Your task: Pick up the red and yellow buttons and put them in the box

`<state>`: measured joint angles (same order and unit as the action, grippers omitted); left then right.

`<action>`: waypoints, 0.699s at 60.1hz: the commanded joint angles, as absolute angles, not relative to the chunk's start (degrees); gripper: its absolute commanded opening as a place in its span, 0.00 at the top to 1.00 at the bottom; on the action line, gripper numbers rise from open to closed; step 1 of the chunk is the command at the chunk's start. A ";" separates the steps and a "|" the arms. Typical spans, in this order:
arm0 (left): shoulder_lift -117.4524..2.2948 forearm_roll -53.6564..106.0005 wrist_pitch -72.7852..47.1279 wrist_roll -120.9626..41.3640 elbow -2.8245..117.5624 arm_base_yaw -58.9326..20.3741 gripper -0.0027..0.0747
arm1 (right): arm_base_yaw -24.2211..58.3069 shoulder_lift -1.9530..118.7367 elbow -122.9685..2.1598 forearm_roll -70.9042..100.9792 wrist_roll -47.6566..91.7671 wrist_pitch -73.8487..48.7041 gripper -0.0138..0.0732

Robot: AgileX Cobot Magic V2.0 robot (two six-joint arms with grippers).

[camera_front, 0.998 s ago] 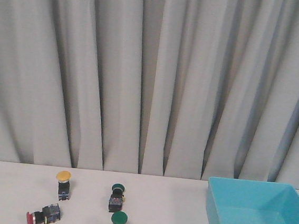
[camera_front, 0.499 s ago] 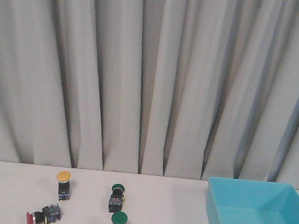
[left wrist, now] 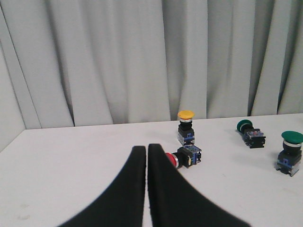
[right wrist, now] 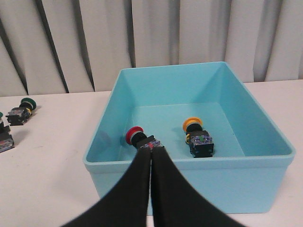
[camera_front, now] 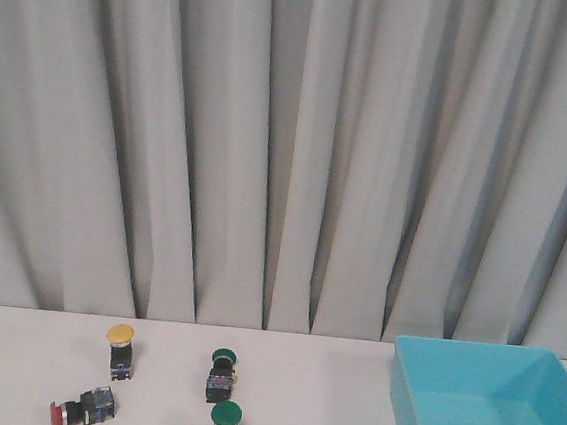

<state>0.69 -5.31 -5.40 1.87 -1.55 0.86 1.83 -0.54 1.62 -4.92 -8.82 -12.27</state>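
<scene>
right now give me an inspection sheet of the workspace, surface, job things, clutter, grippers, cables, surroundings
surface: white table.
job's things: yellow button upright on the table; red button on its side near it; one red button and one yellow button already inside the box.
clutter: two green buttons on the table.
grippers: left gripper shut, empty, short of the red button; right gripper shut, empty, at the box's near wall.
cables: nothing seen.
surroundings: grey curtain behind the table.

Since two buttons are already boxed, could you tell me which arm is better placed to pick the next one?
Probably left: its shut gripper faces the red button and yellow button; the right gripper sits at the box.
</scene>
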 commanded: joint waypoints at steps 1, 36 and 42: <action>1.50 -4.85 -1.16 2.11 -2.11 0.99 0.97 | 1.90 -1.71 2.53 -5.60 -5.37 -7.64 0.85; 1.50 -4.85 -1.16 2.11 -2.11 0.99 0.97 | 1.77 -1.71 2.48 -4.51 -2.27 -7.70 0.85; 1.50 -4.85 -1.16 2.11 -2.11 0.99 0.97 | 1.77 -1.64 2.48 -4.51 -2.27 -7.70 0.85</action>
